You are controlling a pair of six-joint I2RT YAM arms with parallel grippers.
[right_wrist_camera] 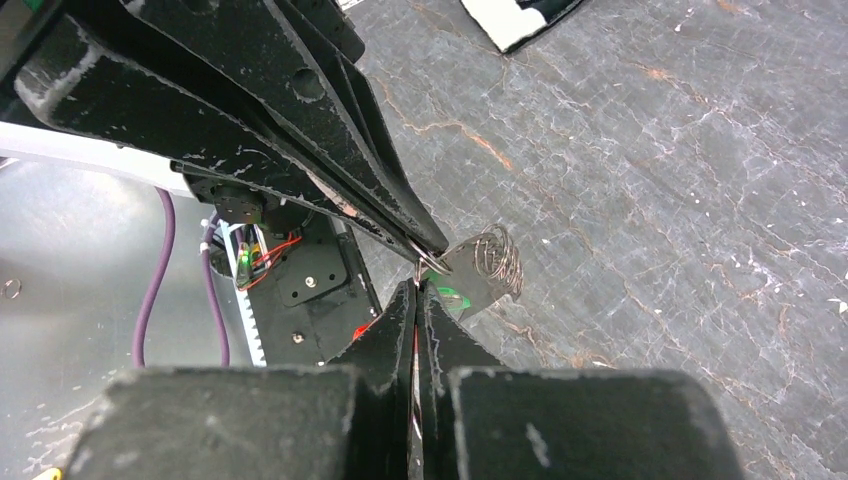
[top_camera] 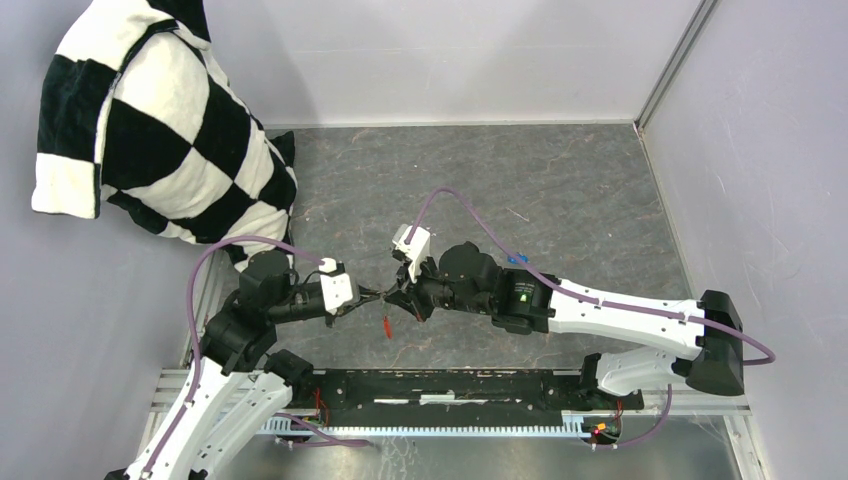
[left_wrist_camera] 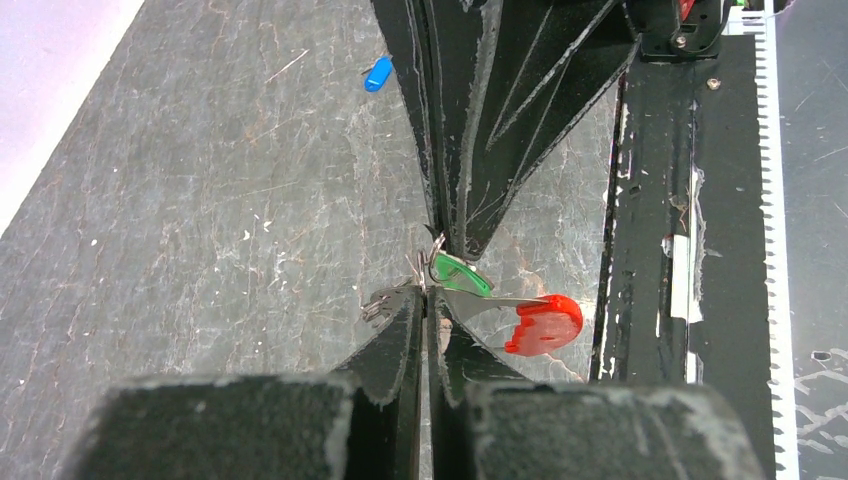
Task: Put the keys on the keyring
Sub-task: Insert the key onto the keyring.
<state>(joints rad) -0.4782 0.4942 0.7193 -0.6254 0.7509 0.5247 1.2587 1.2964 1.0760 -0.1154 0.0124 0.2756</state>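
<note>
Both grippers meet tip to tip well above the table near its front. My left gripper (top_camera: pixel 368 296) (left_wrist_camera: pixel 428 298) is shut on the keyring (left_wrist_camera: pixel 436 246), a thin metal ring (right_wrist_camera: pixel 432 262). Its red tag (left_wrist_camera: pixel 545 323) (top_camera: pixel 387 326) hangs below, and its grey coiled wire (right_wrist_camera: pixel 497 257) (left_wrist_camera: pixel 380 303) sticks out to the side. My right gripper (top_camera: pixel 400 297) (right_wrist_camera: pixel 418 290) is shut too, pinching the green key (left_wrist_camera: pixel 458 273) (right_wrist_camera: pixel 452 297) right at the ring. The blue key (left_wrist_camera: pixel 377 73) (top_camera: pixel 516 260) lies loose on the table beside the right forearm.
A black-and-white checkered cushion (top_camera: pixel 150 130) leans in the back left corner. Grey walls close the table in on three sides. A black and metal mounting rail (top_camera: pixel 450 390) runs along the near edge. Purple cables (top_camera: pixel 470 215) arch over both arms.
</note>
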